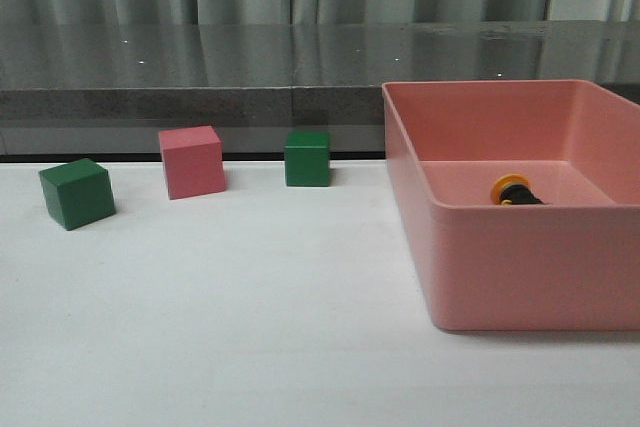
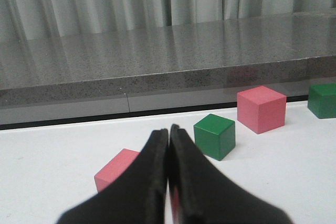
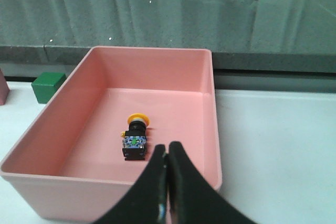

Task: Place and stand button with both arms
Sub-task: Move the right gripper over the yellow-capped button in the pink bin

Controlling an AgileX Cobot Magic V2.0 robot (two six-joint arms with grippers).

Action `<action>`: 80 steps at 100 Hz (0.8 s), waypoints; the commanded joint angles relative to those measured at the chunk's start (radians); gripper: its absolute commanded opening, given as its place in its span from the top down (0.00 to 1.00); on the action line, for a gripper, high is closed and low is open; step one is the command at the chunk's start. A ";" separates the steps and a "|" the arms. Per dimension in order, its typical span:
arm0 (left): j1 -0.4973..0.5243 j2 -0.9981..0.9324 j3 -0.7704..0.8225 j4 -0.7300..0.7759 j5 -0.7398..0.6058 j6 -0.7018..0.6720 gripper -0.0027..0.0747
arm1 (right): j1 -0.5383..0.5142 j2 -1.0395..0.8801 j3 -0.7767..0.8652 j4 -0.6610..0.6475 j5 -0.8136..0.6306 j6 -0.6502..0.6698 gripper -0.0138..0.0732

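Observation:
The button (image 1: 513,192) lies on its side inside the pink bin (image 1: 520,267) at the right of the table, its yellow cap showing over the near wall. From the right wrist the button (image 3: 136,139) shows its yellow cap pointing away and its blue-green base toward the camera. My right gripper (image 3: 167,148) is shut and empty, hovering near the bin's near wall, well short of the button. My left gripper (image 2: 168,132) is shut and empty above the white table, close to a pink cube (image 2: 116,168). Neither arm appears in the front view.
On the left half of the table stand a green cube (image 1: 77,193), a pink cube (image 1: 192,161) and another green cube (image 1: 307,158). A grey stone ledge (image 1: 200,77) runs along the back, with curtains behind it.

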 commanded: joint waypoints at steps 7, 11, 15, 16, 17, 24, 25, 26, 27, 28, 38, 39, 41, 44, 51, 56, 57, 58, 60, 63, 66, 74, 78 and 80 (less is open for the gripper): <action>0.002 -0.032 0.030 -0.003 -0.079 -0.007 0.99 | -0.002 0.207 -0.260 0.007 0.180 -0.036 0.97; 0.002 -0.032 0.030 -0.003 -0.079 -0.007 0.99 | -0.002 0.267 -0.326 0.009 0.237 -0.037 0.97; 0.002 -0.032 0.030 -0.003 -0.079 -0.007 0.99 | -0.002 0.325 -0.387 0.010 0.302 -0.037 0.97; 0.002 -0.032 0.030 -0.003 -0.079 -0.007 0.99 | -0.002 0.334 -0.397 0.011 0.312 -0.037 0.97; 0.002 -0.032 0.030 -0.003 -0.079 -0.007 0.99 | -0.002 0.352 -0.416 0.013 0.330 -0.037 0.97; 0.002 -0.032 0.030 -0.003 -0.079 -0.007 0.99 | -0.002 0.437 -0.496 0.015 0.390 -0.037 0.97; 0.002 -0.032 0.030 -0.003 -0.079 -0.007 0.99 | -0.002 0.445 -0.502 0.015 0.392 -0.037 0.97; 0.002 -0.032 0.030 -0.003 -0.079 -0.007 0.99 | -0.002 0.452 -0.508 0.015 0.397 -0.037 0.97; 0.002 -0.032 0.030 -0.003 -0.079 -0.007 0.99 | -0.002 0.467 -0.521 0.015 0.399 -0.037 0.97; 0.002 -0.032 0.030 -0.003 -0.079 -0.007 0.99 | -0.002 0.474 -0.526 0.015 0.402 -0.037 0.97; 0.002 -0.032 0.030 -0.003 -0.079 -0.007 0.99 | -0.002 0.563 -0.590 0.029 0.410 -0.036 0.97; 0.002 -0.032 0.030 -0.003 -0.079 -0.007 0.99 | -0.002 0.568 -0.592 0.033 0.410 -0.036 0.97; 0.002 -0.032 0.030 -0.003 -0.079 -0.007 0.99 | -0.002 0.581 -0.597 0.037 0.408 -0.036 0.97; 0.002 -0.032 0.030 -0.003 -0.079 -0.007 0.99 | -0.002 0.597 -0.598 0.047 0.401 -0.036 0.97; 0.002 -0.032 0.030 -0.003 -0.079 -0.007 0.99 | -0.002 0.631 -0.598 0.067 0.376 -0.036 0.96; 0.002 -0.032 0.030 -0.003 -0.079 -0.007 0.99 | -0.002 0.656 -0.598 0.083 0.370 -0.036 0.94; 0.002 -0.032 0.030 -0.003 -0.079 -0.007 0.99 | -0.002 0.659 -0.598 0.085 0.370 -0.036 0.94; 0.002 -0.032 0.030 -0.003 -0.079 -0.007 0.99 | -0.002 0.666 -0.598 0.090 0.370 -0.036 0.93; 0.002 -0.032 0.030 -0.003 -0.079 -0.007 0.99 | -0.002 0.676 -0.598 0.097 0.369 -0.036 0.91; 0.002 -0.032 0.030 -0.003 -0.079 -0.007 0.99 | -0.002 0.687 -0.598 0.106 0.369 -0.037 0.87; 0.002 -0.032 0.030 -0.003 -0.079 -0.007 0.99 | -0.002 0.698 -0.598 0.114 0.369 -0.037 0.82; 0.002 -0.032 0.030 -0.003 -0.079 -0.007 0.99 | -0.002 0.723 -0.598 0.126 0.364 -0.037 0.64; 0.002 -0.032 0.030 -0.003 -0.079 -0.007 0.99 | -0.002 0.733 -0.598 0.126 0.357 -0.037 0.51; 0.002 -0.032 0.030 -0.003 -0.079 -0.007 0.99 | -0.002 0.736 -0.598 0.126 0.354 -0.037 0.45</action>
